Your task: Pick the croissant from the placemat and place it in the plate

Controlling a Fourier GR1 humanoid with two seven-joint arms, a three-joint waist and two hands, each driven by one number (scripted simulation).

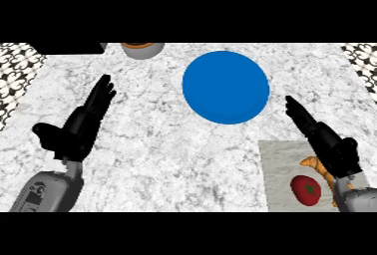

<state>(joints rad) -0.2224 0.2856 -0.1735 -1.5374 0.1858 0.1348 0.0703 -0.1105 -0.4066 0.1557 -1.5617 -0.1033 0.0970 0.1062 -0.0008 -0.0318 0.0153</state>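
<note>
While the right hand [324,137] hangs with straight fingers and holds nothing, the curved golden-brown croissant [313,163] lies just beneath its wrist, partly hidden, on the pale grey square placemat [280,169]. A red tomato [305,190] sits on the mat beside that forearm. Beyond the fingertips and to their left lies the round blue plate [225,86]. The left hand [81,124] hovers open, well apart, above the white marble counter [162,149].

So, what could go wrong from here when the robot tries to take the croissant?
1. The right hand and forearm hide most of the croissant, so closing on it could miss.
2. The tomato lies close beside it on the placemat and may get knocked.
3. The carry to the blue plate crosses open counter.
</note>
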